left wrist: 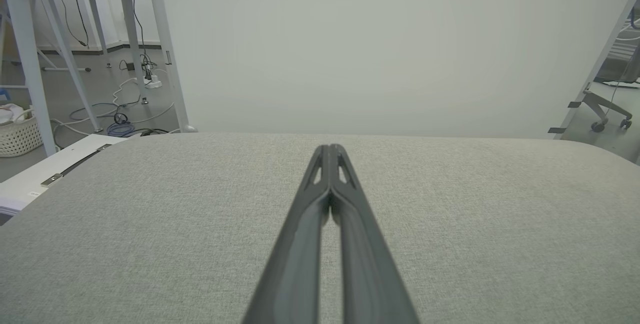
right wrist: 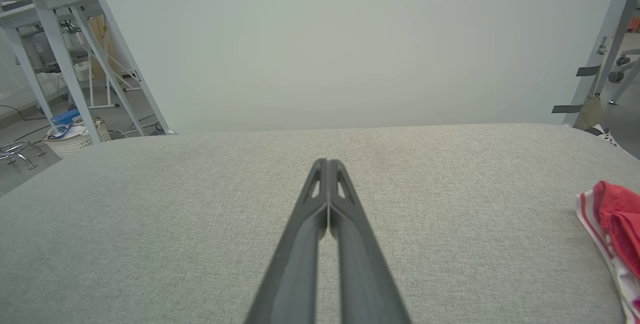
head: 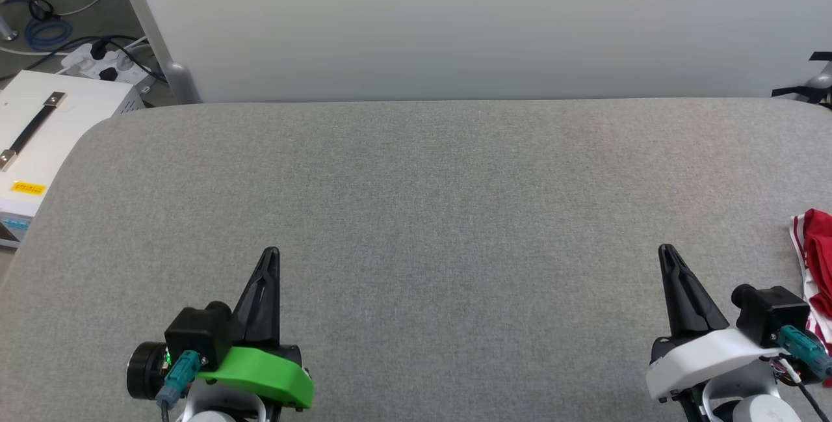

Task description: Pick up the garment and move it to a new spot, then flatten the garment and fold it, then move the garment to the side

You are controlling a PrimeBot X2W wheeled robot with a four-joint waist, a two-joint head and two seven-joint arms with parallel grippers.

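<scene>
Right gripper and left gripper hang empty, fingers pressed together, over the grey fabric table — the crumpled red-and-white jersey T-shirt lies at its right edge, best reached right-handed, fingers spread wide.

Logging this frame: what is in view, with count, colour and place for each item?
garment: one, red with white striped trim, bunched at the table's right edge
table: one, grey fabric top, across the head view
panel: one, pale, upright behind the table
case: one, white with black handle, left of the table
cable coil: one, blue, floor at far left
basket: one, white, floor at left
left gripper: one, dark, shut, lower left
right gripper: one, dark, shut, lower right
</scene>
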